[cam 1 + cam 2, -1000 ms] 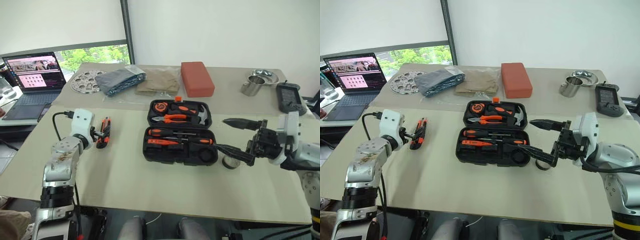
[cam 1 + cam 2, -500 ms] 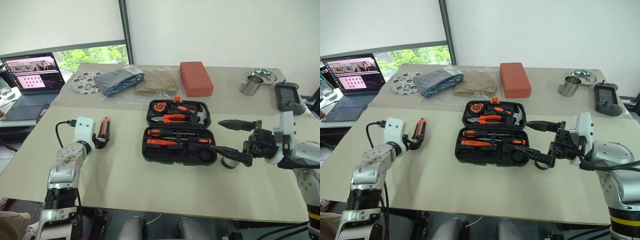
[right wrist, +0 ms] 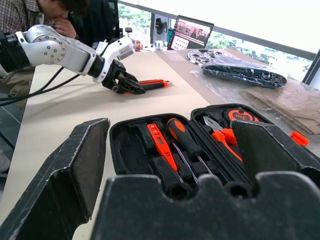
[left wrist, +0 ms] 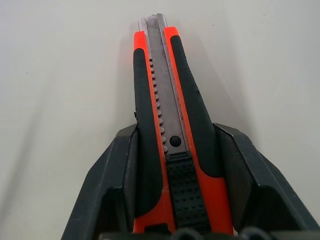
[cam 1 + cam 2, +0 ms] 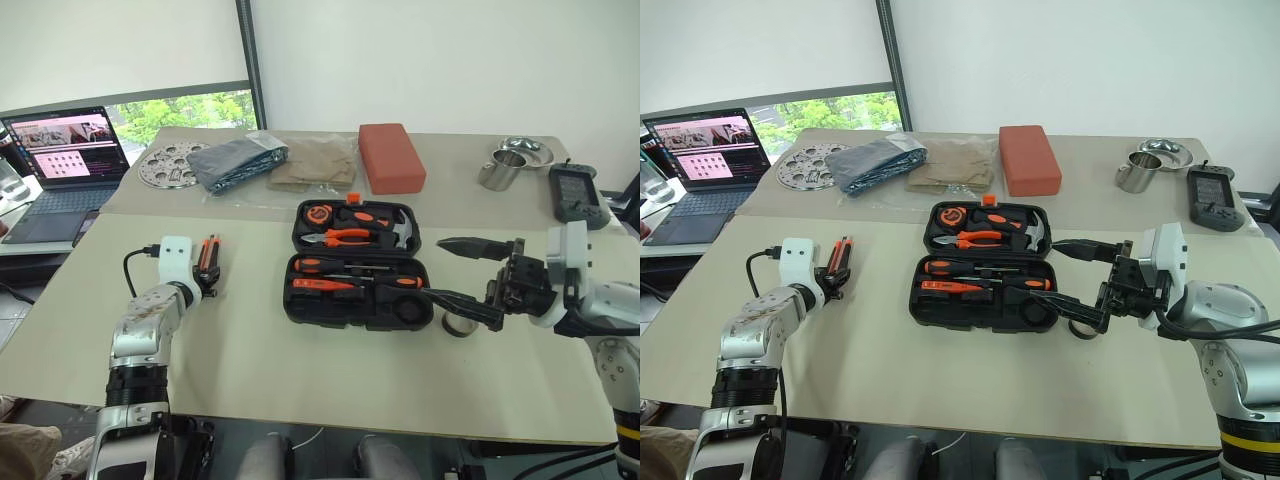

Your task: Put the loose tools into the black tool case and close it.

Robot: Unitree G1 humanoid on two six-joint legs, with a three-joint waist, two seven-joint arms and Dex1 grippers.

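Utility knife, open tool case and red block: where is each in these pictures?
Utility knife (image 4: 170, 125), left wrist view: on its metal slider track.
Tool case (image 5: 340, 310), left eye view: on its front half's wall.
Red block (image 5: 391, 155), left eye view: on its top face.

Both arms are silver-grey metal with rounded joint housings, each ending in a white boxy wrist block and a pincer of two black fingers: the left pincer (image 5: 207, 283), the right pincer (image 5: 470, 278). A black cable loops into the left wrist block. The right pincer's fingers (image 3: 65, 170) are thick, matte black and wedge-shaped, with scuffed edges.

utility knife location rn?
On the table's left side, left of the open black tool case; the utility knife lies between the left gripper's fingers.
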